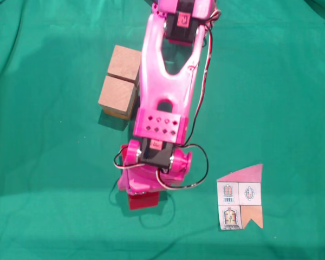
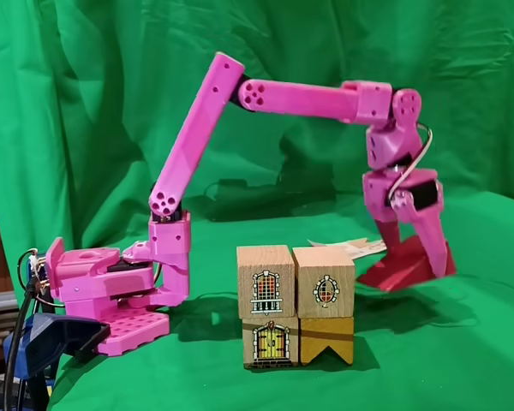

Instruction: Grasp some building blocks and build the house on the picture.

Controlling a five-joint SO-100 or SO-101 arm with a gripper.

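Covering the whole table is a wrinkled green cloth (image 1: pixel 43 189), and in the side-on fixed view the same green fabric hangs as a backdrop (image 2: pixel 111 86) behind the pink arm (image 2: pixel 308 98), whose base (image 2: pixel 103 300) sits at about eight o'clock in that frame.

Seen from above, the gripper (image 1: pixel 143 197) points down at roughly six o'clock from the frame's centre, its pink fingers closed around the dark red block (image 1: pixel 143 200) — the block's lower edge peeks out beneath them. From the side the red block (image 2: pixel 398 270) tilts, one end near the cloth; whether it touches the cloth is hard to judge.

The stacked wooden blocks (image 1: pixel 119 81) stand at about eleven o'clock from the gripper in the top view, well apart from it. From the side they form a two-by-two wall (image 2: pixel 295 304) with window and door drawings on the faces.

The picture card (image 1: pixel 241 197) lies flat at three o'clock from the gripper, pink roof uppermost.
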